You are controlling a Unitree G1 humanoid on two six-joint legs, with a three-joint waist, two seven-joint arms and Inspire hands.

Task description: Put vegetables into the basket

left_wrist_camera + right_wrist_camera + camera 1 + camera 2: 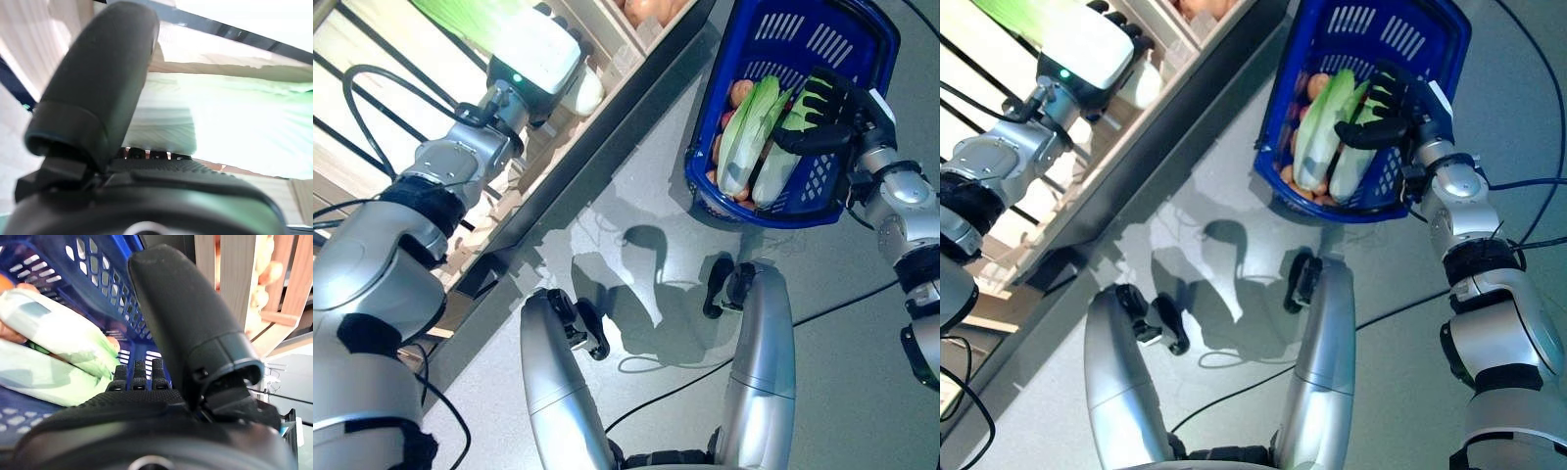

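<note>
A blue plastic basket (pixel 773 29) stands on the grey floor at the upper right. My right hand (pixel 822 108) is open over a cabbage, with the fingers (pixel 137 374) and the thumb inside the basket. Two pale green cabbages (pixel 744 132) lie in the basket on top of small orange and reddish vegetables (pixel 740 93). My left hand (pixel 536 54) reaches into the wooden shelf at the upper left, against another pale green cabbage (pixel 234 122) lying there. Its grip on that cabbage is hidden.
The wooden shelf (pixel 617 59) runs diagonally along the left, with a dark front edge (pixel 607 147). A compartment at the top holds orange produce (pixel 651 8). The white base of the cabbage on the shelf sticks out just beside my left hand.
</note>
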